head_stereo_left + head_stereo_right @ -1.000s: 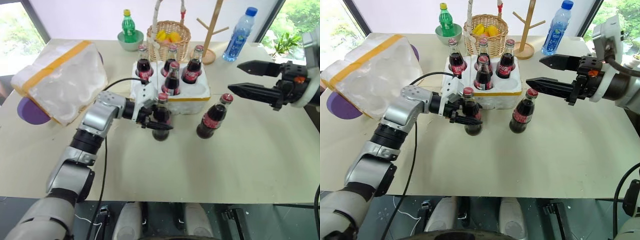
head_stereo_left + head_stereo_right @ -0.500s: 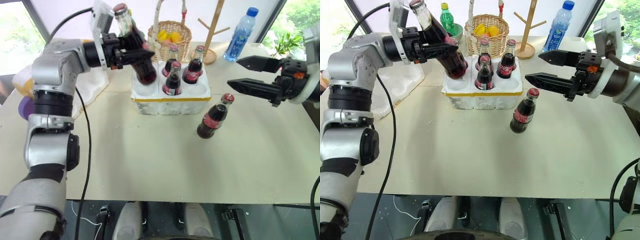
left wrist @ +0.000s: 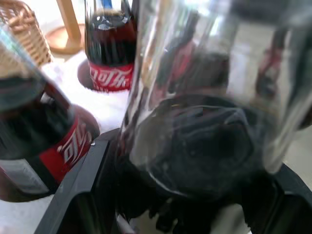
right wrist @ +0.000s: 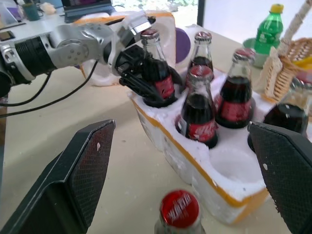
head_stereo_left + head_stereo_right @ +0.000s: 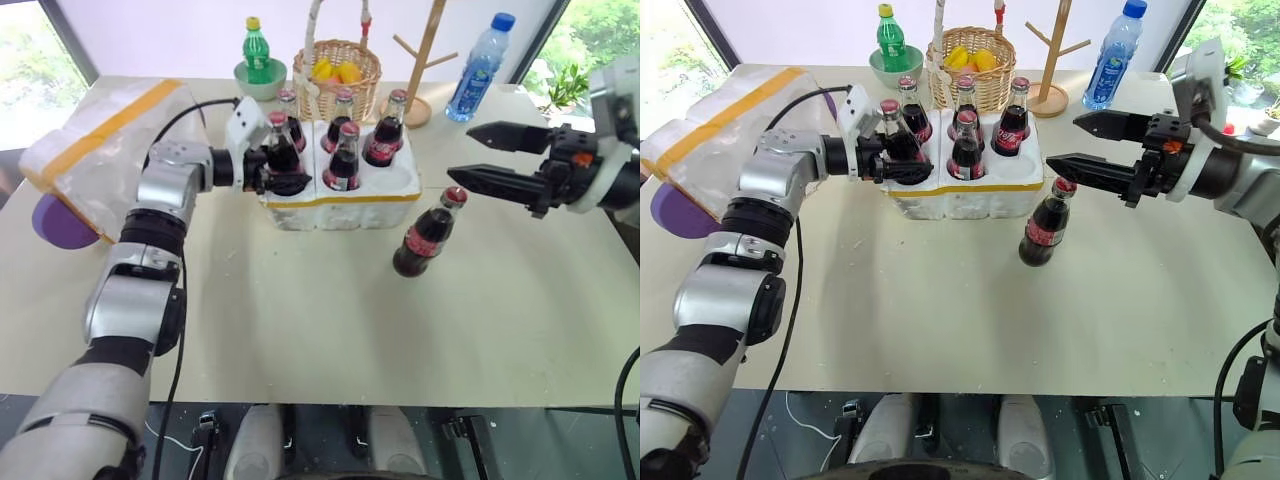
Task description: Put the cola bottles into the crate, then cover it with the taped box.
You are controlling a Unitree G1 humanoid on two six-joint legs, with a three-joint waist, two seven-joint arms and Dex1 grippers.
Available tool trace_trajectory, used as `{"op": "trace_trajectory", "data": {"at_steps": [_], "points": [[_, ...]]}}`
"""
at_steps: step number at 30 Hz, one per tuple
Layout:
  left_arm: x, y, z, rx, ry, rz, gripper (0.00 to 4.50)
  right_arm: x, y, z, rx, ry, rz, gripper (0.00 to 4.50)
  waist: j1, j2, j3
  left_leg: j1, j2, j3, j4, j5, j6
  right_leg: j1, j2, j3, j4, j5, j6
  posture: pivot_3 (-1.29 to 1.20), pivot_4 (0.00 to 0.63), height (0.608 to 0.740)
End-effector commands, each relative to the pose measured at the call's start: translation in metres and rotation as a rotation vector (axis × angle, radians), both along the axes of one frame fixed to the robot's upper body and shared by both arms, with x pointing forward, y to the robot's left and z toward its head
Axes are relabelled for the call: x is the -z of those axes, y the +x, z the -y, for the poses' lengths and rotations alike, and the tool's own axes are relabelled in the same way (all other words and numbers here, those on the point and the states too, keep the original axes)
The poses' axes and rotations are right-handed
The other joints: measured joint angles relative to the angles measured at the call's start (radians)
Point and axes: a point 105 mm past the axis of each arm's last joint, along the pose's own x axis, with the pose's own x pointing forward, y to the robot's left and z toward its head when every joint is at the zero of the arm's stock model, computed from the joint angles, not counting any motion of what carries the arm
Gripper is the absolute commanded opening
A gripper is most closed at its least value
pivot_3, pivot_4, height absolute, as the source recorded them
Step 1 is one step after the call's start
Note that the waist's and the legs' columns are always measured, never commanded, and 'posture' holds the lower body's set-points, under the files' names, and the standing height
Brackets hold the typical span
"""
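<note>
The white foam crate (image 5: 345,188) with a yellow band stands mid-table and holds several cola bottles (image 5: 343,158). My left gripper (image 5: 285,172) is shut on one more cola bottle (image 5: 279,150), upright at the crate's front left hole (image 4: 157,101). That held bottle (image 3: 195,122) sits close between the black fingers (image 3: 83,185). Another cola bottle (image 5: 425,235) stands on the table right of the crate. My right gripper (image 5: 467,152) hangs open above it, holding nothing. The front right hole (image 4: 229,165) is empty. The taped box (image 5: 110,150) lies at far left.
Behind the crate stand a wicker basket (image 5: 340,65), a green soda bottle (image 5: 258,52) in a bowl, a wooden stand (image 5: 425,60) and a blue-capped water bottle (image 5: 480,68). A purple object (image 5: 55,222) lies under the taped box. The near half of the table is bare.
My left gripper raised its cola bottle from the table in front of the crate, swung it high, then brought it down to the front left hole. The right gripper stayed put.
</note>
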Motion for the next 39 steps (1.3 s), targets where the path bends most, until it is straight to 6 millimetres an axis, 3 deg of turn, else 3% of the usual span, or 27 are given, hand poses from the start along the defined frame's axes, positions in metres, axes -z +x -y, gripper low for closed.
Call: {"op": "trace_trajectory", "data": {"at_steps": [1,3,6,10,14,19,23,29,39], "points": [[-0.005,0.001,0.002,0.01,0.02,0.025,3.71,-0.013,-0.004,0.003,0.013,0.012,0.07,4.5,0.0,0.0,0.0,0.0,0.0,0.0,0.0,0.0,0.0,0.0,0.0,0.0,0.0,0.0,0.0,0.0,0.15,0.74],[-0.008,0.002,0.0,0.004,0.015,0.018,4.43,-0.014,-0.004,0.007,0.03,0.006,0.078,4.5,0.004,0.0,0.0,0.0,0.0,0.0,0.0,0.001,-0.001,0.0,0.0,0.0,0.0,0.0,0.0,0.0,0.15,0.74],[-0.02,0.0,-0.006,0.012,0.001,0.044,4.43,-0.016,-0.004,0.016,0.07,-0.013,0.093,4.5,0.007,0.0,0.0,0.0,0.0,0.0,0.0,-0.001,0.001,0.0,-0.001,0.0,-0.001,0.0,0.0,0.0,0.15,0.74],[-0.059,-0.012,-0.02,0.046,-0.087,0.091,4.43,-0.019,-0.008,0.039,0.162,-0.022,0.095,4.5,0.006,0.0,0.0,-0.001,0.001,0.0,0.002,-0.001,0.001,0.001,-0.001,0.0,0.0,0.0,0.0,0.0,0.15,0.74],[-0.101,-0.049,-0.04,0.153,-0.158,0.081,4.43,-0.007,-0.018,0.066,0.287,-0.023,0.084,4.5,0.005,0.0,0.0,-0.001,0.001,-0.001,0.003,-0.001,0.001,0.001,-0.001,0.0,0.0,0.0,0.001,0.0,0.15,0.74],[-0.09,-0.111,-0.058,0.31,0.007,0.022,4.43,0.031,-0.034,0.081,0.401,0.019,0.022,4.5,0.0,0.005,-0.003,0.001,0.002,0.0,0.002,0.001,-0.003,0.002,-0.001,0.001,0.0,0.0,0.001,0.0,0.15,0.74],[-0.067,-0.132,-0.056,0.341,0.075,-0.06,4.43,0.076,-0.041,0.062,0.402,0.01,-0.052,4.5,0.005,0.005,-0.003,0.007,0.002,-0.001,0.002,-0.001,0.002,0.007,0.0,0.001,0.001,0.0,0.001,0.0,0.15,0.74],[-0.049,-0.134,-0.04,0.345,0.068,-0.075,4.43,0.123,-0.027,0.034,0.444,0.034,-0.119,4.5,0.005,0.004,-0.003,0.008,0.001,-0.001,0.004,-0.001,0.0,0.01,0.0,0.003,0.0,-0.001,-0.003,0.0,0.15,0.74],[-0.048,-0.126,-0.023,0.345,0.039,-0.051,4.43,0.147,0.011,-0.008,0.404,0.134,-0.158,4.5,0.003,0.004,-0.003,0.008,0.002,-0.001,0.004,-0.001,0.001,0.008,0.004,0.004,0.0,0.0,0.0,0.0,0.15,0.74]]}}
